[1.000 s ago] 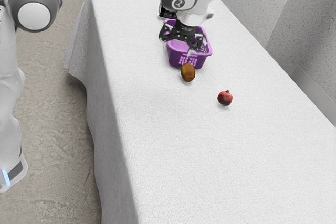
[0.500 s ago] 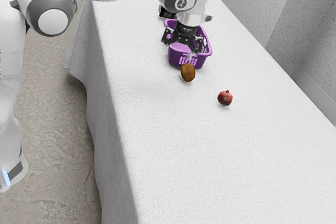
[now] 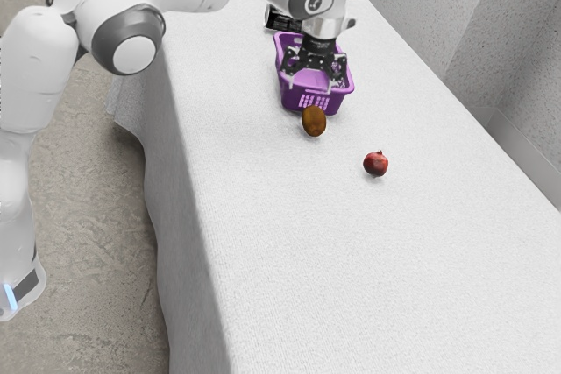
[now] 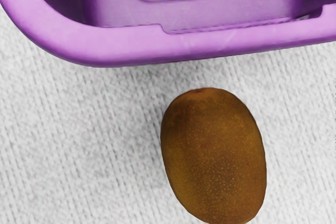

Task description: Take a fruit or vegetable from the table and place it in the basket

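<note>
My gripper (image 3: 312, 83) is open with nothing between its fingers, and in the exterior view it overlaps the purple basket (image 3: 310, 102). A brown kiwi (image 3: 314, 121) rests on the white cloth just outside the basket's near wall. Farther toward the exterior view's right lies a red pomegranate (image 3: 375, 164). The wrist view has the kiwi (image 4: 214, 156) large and close, apart from the rim of the basket (image 4: 131, 51), with part of the basket's inside visible.
Behind the basket is a dark-labelled object (image 3: 280, 20), partly covered by the arm and basket. The white-clothed table (image 3: 351, 278) ends at a long edge on the exterior view's left. A speckled grey wall stands beyond its other side.
My hand has shifted slightly toward the exterior view's right, and the arm's elbow links have swung the same way. The gripper has stayed open; kiwi, pomegranate and basket have not moved.
</note>
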